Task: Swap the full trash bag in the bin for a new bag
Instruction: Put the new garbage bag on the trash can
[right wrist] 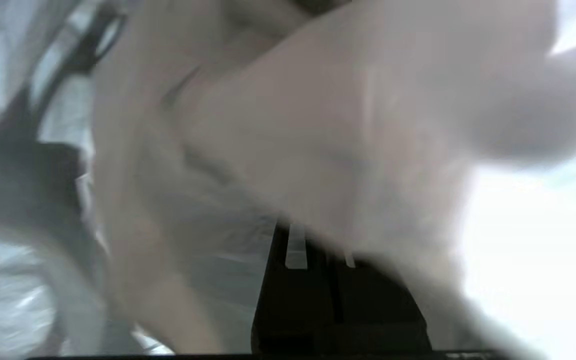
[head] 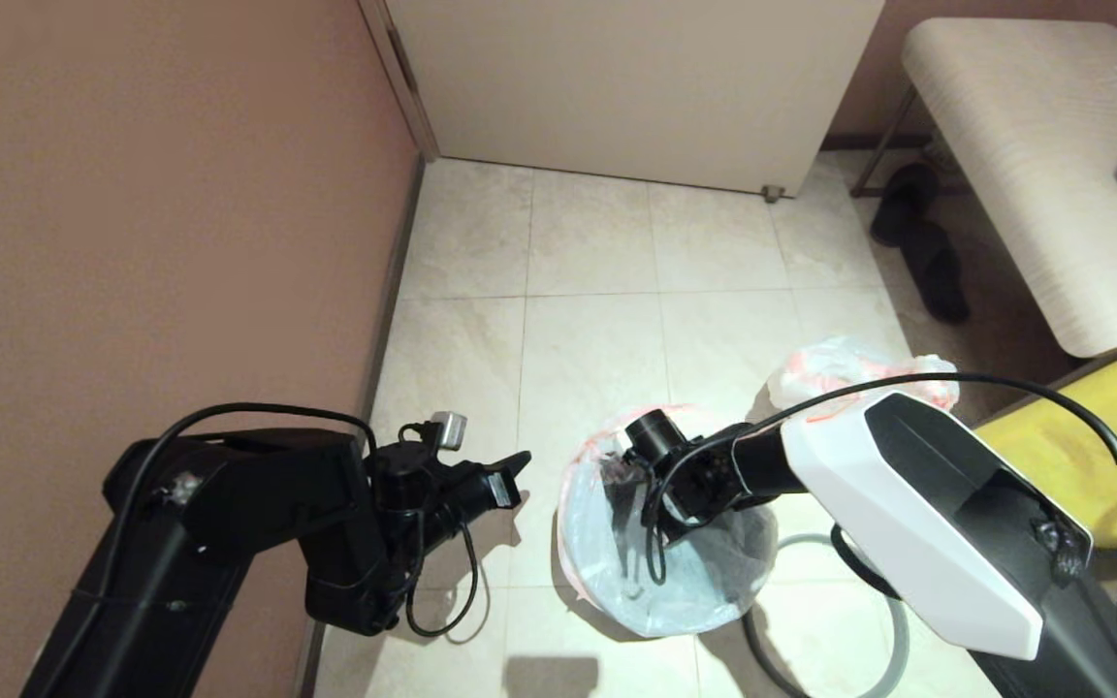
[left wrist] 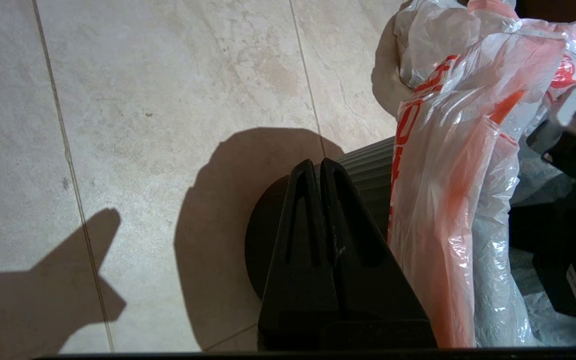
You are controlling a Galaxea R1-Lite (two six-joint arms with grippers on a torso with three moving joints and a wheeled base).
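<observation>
The grey bin (left wrist: 368,162) stands on the floor tiles, lined with the new bag (head: 607,582). The bag's orange lettered band (left wrist: 418,150) hangs over the bin's outside. My right gripper (head: 632,555) reaches down inside the lined bin; its fingers (right wrist: 288,280) stand together and the bag's film covers their tips. My left gripper (left wrist: 318,162) is shut and empty, hovering just left of the bin. The full trash bag (head: 849,373) lies on the floor behind the bin, partly hidden by my right arm. The grey hoop rim (head: 898,630) lies on the floor right of the bin.
A brown wall (head: 151,213) runs close along the left. A pale bench (head: 1034,165) stands at the right, with a yellow fabric bag (head: 1082,456) beside it and dark shoes (head: 917,233) beneath. A white door (head: 636,87) closes the far side.
</observation>
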